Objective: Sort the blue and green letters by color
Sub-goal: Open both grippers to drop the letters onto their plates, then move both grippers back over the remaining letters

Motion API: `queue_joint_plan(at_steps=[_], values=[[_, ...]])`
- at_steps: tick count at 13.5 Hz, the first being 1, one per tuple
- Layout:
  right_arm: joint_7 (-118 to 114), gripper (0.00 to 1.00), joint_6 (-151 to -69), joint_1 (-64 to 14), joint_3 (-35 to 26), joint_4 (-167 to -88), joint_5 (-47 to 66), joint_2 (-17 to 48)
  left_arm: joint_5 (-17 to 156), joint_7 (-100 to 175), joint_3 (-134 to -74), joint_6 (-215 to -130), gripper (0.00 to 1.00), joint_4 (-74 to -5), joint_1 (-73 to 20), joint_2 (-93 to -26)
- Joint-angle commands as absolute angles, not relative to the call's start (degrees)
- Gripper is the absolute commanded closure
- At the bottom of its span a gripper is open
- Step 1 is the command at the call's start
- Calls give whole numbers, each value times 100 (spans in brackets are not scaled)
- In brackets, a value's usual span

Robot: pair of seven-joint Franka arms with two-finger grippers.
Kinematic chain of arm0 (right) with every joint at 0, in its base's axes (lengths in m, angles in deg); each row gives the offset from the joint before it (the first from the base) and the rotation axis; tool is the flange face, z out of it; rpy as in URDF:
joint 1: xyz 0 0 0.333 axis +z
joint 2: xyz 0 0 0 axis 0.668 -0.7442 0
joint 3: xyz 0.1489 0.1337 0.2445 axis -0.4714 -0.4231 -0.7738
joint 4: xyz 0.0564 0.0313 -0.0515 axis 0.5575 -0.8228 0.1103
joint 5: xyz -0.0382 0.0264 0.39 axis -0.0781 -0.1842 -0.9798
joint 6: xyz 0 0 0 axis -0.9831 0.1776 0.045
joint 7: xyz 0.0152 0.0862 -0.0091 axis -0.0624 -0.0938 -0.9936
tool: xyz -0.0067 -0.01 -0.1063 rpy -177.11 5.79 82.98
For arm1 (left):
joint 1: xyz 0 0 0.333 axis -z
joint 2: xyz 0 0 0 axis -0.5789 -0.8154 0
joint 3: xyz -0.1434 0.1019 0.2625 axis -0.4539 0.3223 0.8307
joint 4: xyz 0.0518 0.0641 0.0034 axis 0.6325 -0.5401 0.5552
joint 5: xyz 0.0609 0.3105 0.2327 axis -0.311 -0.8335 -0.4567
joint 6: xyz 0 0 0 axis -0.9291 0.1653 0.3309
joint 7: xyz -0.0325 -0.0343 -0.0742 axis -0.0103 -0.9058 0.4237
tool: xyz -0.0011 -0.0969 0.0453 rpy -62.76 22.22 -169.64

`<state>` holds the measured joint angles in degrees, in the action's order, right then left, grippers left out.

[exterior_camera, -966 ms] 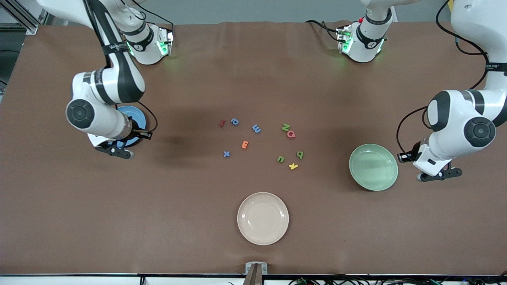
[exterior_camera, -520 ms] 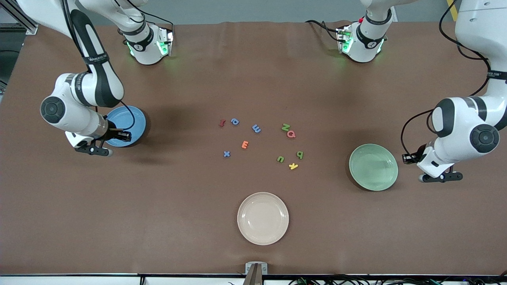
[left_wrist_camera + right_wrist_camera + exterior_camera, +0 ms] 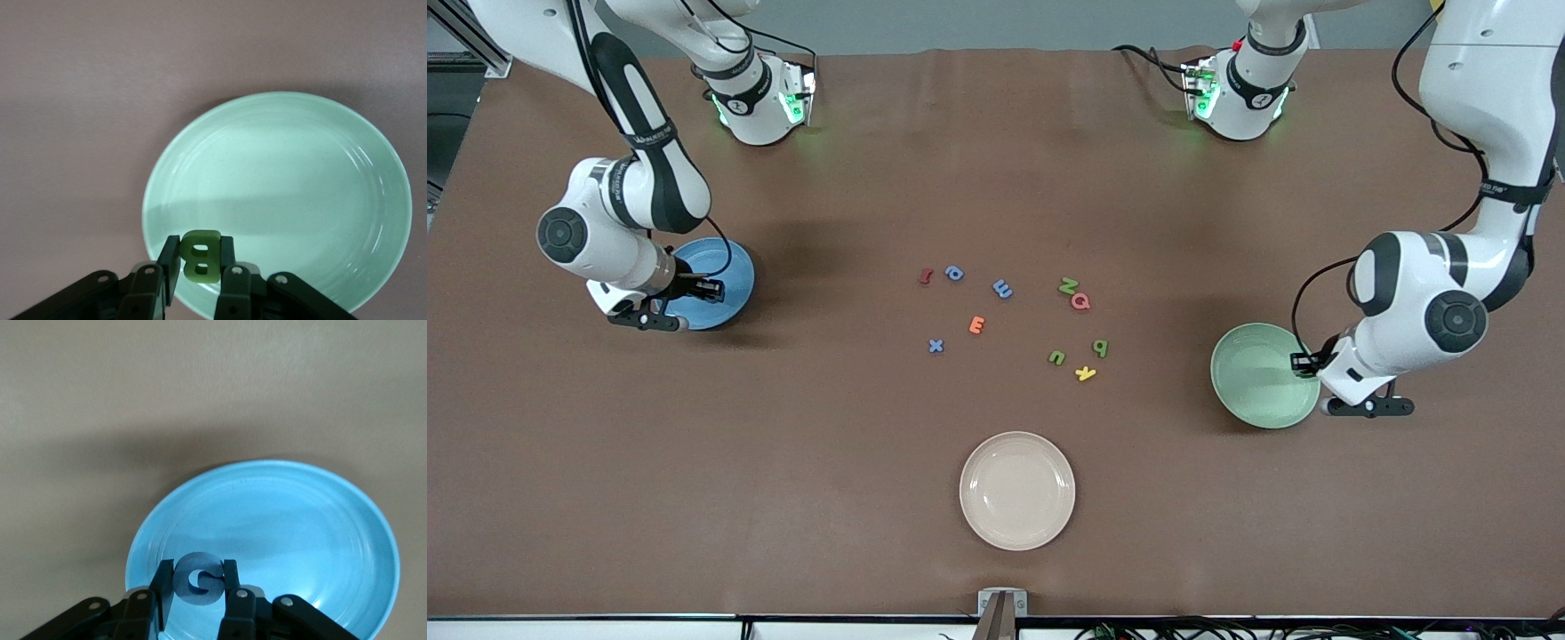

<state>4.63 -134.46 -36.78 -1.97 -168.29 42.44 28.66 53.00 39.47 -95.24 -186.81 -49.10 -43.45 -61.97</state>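
Hovering over the green plate [image 3: 280, 133], the left gripper [image 3: 200, 267] is clamping a green B [image 3: 201, 254]; the right gripper [image 3: 198, 590] is pinching a blue G [image 3: 197, 577] over the blue plate [image 3: 287, 507]. 6 more blue and green letters [image 3: 1003, 288] are lying mid-table on brown cloth [image 3: 827, 427].

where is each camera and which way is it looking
Front view: high across the table, facing both arm bases; shows both arms, letters, three plates.
Left wrist view: on the left arm's wrist, looking down past the left gripper, shut on a green B, over the green plate.
Right wrist view: looking down past the right gripper, shut on a blue G, over the blue plate.
Shared: both plates appear in the front view too.
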Motion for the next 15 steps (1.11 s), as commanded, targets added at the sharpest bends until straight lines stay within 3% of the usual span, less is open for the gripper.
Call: queue_joint_plan(at_steps=[1, 2, 3, 4, 9, 12, 15], values=[[426, 95, -13522, -3717, -256, -17009, 4292, 3033, 5306, 3863, -9541, -18789, 55, -4891, -4381, -6266], [426, 67, -13504, -3708, -256, -17009, 4292, 3033, 5324, 3636, -9550, -18781, 19, -4882, -4373, -6240], [426, 29, -13495, -3708, -256, -17009, 4292, 3025, 5324, 3443, -9637, -18754, 0, -4882, -4373, -6187], [435, 0, -13478, -3708, -256, -17009, 4292, 3033, 5333, 3319, -9786, -18746, 0, -4874, -4381, -6134], [845, 0, -13276, -3358, -291, -16912, 4239, 3104, 5307, 3195, -10287, -18526, 2, -4917, -4390, -5836], [2476, 0, -13320, -2218, -291, -16746, 4187, 3086, 5254, 3203, -10700, -18569, 16, -4935, -4294, -5861], [4409, 0, -13320, -1039, -291, -16360, 4081, 3034, 5263, 3081, -10710, -18727, 34, -4935, -3768, -5949]])
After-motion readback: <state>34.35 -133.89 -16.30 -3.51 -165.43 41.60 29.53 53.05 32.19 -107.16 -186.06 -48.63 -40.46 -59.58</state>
